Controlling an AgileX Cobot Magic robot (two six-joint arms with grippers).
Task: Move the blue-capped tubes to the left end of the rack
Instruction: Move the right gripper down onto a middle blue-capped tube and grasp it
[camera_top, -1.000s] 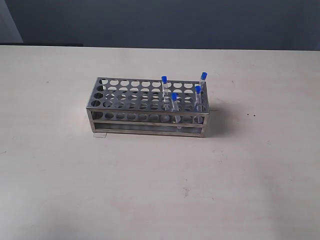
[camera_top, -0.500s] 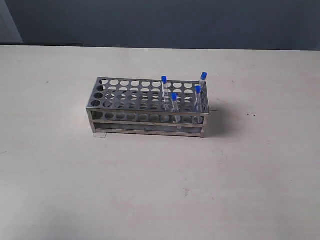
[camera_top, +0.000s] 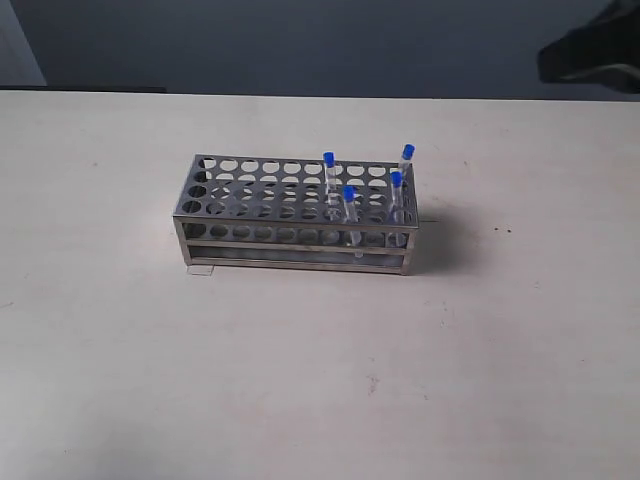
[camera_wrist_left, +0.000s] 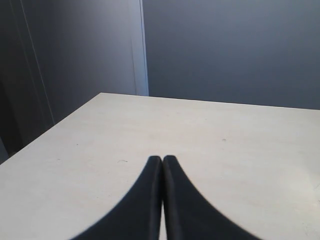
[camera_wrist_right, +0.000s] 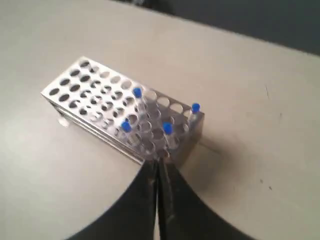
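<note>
Your four tubes (camera_top: 348, 192) stand at the right end of the rack (camera_top: 250, 190), mid-frame, so the right claw (camera_wrist_right: 157, 164), closed tight and empty, swings in toward them, probably as the nearer one, while the left claw (camera_wrist_left: 162, 160), closed too, idles over the tabletop (camera_wrist_left: 235, 145).
</note>
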